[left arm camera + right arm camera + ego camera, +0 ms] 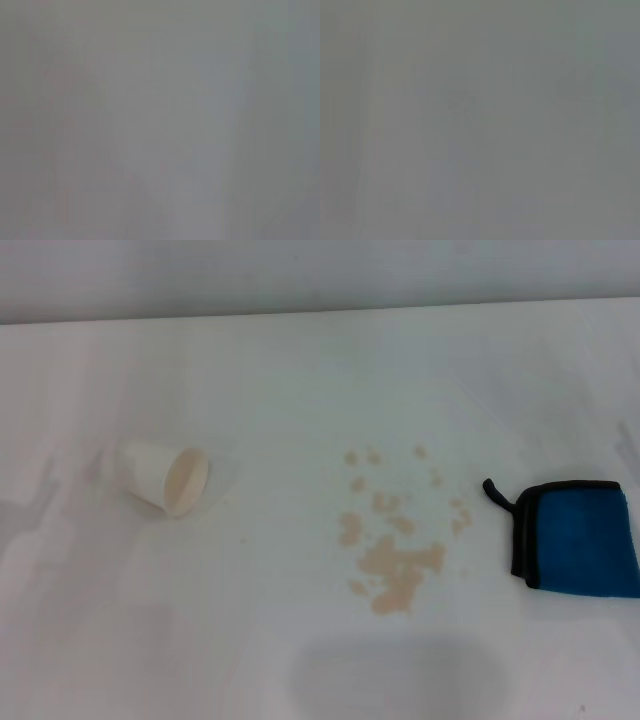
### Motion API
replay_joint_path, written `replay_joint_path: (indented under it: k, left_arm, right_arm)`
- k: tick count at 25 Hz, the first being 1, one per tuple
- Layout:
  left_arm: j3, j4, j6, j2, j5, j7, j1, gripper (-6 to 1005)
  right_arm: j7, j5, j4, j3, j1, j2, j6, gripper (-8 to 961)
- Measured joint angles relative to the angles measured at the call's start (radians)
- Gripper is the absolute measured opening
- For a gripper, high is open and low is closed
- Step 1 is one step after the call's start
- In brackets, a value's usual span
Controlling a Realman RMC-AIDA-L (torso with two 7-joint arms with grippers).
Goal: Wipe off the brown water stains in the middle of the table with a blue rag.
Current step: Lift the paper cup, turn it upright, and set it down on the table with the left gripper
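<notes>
Neither arm shows in any view, so I cannot tell their fingers' state. The brown water stains point(392, 540) lie mid-desk point(300, 370); the blue rag point(580, 538) lies flat just right of them, a tipped paper cup point(165, 477) well left.

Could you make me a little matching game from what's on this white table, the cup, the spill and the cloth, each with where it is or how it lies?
Things:
1. paper cup
2. brown water stains
3. blue rag

Descriptions:
A. folded flat at the robot's right edge of the head view, black loop tab pointing toward the middle
B. tipped on its side on the robot's left, open mouth showing a beige inside
C. scattered splotches and droplets in the middle of the table, with one larger blotch

Pairs: 1-B, 2-C, 3-A

Neither gripper shows in any view.
</notes>
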Motion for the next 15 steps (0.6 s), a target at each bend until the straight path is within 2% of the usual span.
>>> replay_joint_path:
  k: [15]
  left_arm:
    - [-0.001,-0.001,0.012,-0.001,-0.013,-0.002,-0.001,861]
  right_arm:
    - [0.000,0.000,0.001,0.002,0.015,0.000,-0.036,857]
